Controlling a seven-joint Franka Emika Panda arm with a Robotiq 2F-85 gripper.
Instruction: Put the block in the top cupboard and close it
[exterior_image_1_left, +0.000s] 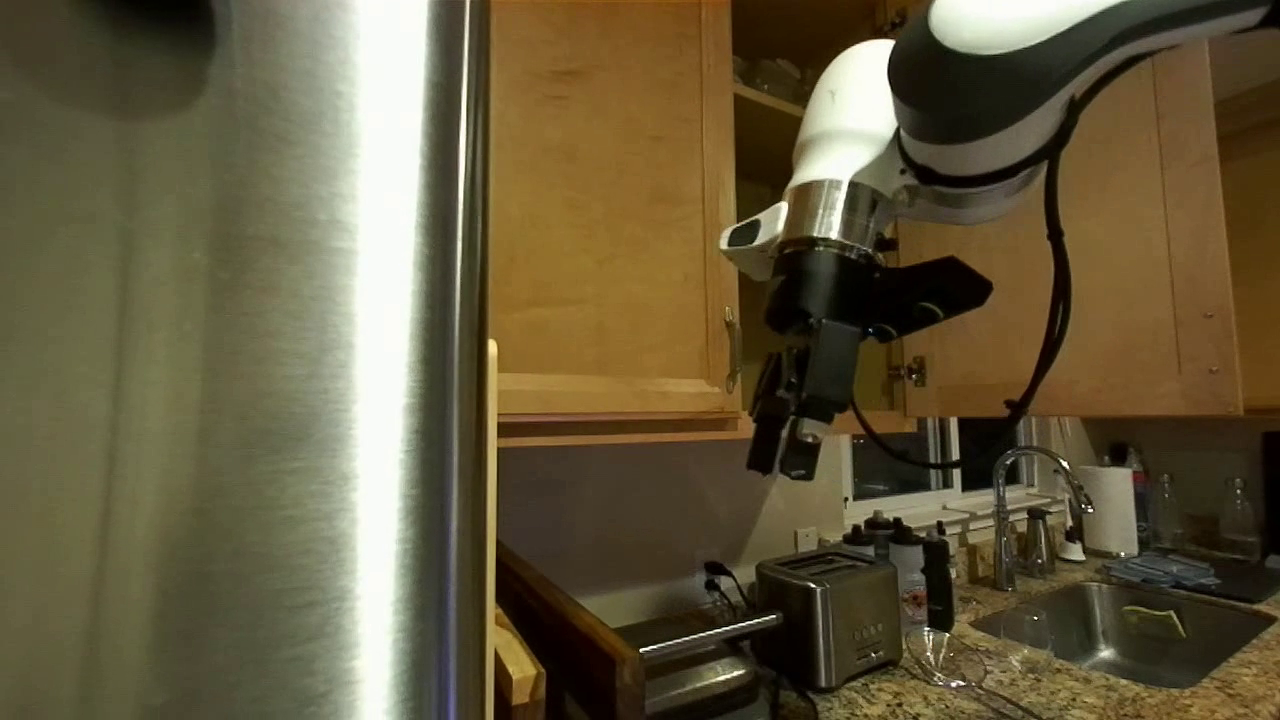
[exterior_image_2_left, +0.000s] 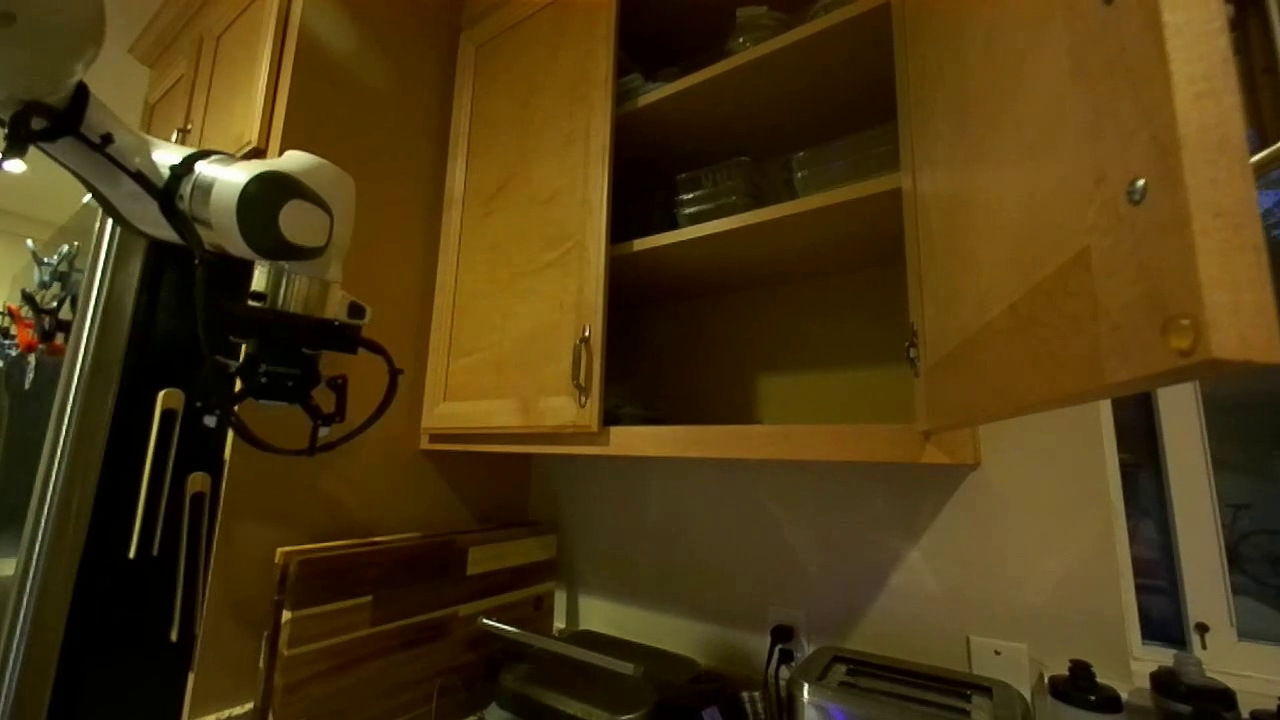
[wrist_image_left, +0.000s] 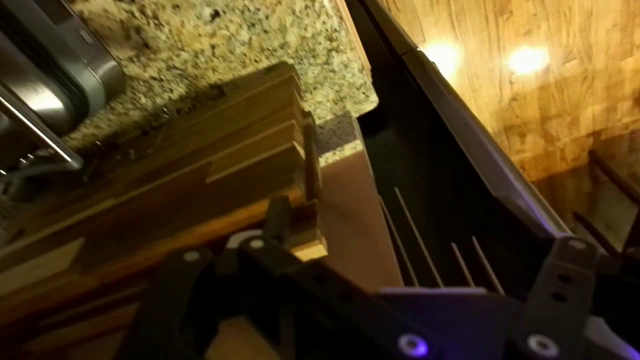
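Task not finished: top cupboard (exterior_image_2_left: 760, 442) has its right door (exterior_image_2_left: 1040, 220) swung out to the near side, left door (exterior_image_2_left: 530, 260) closed, so closing is still to do; placement unconfirmed, since I can't find the block on the visible shelves (exterior_image_2_left: 770, 214) (bottom-left interior too dark to read) or anywhere else. Gripper (exterior_image_1_left: 781, 464) fingers are spread with nothing seen between them, above the cutting boards (wrist_image_left: 170, 195) going by the wrist view, so pre-pick or post-drop, can't say which. Block heading and long axis: no read; I wouldn't count the boards' pale strips as it.
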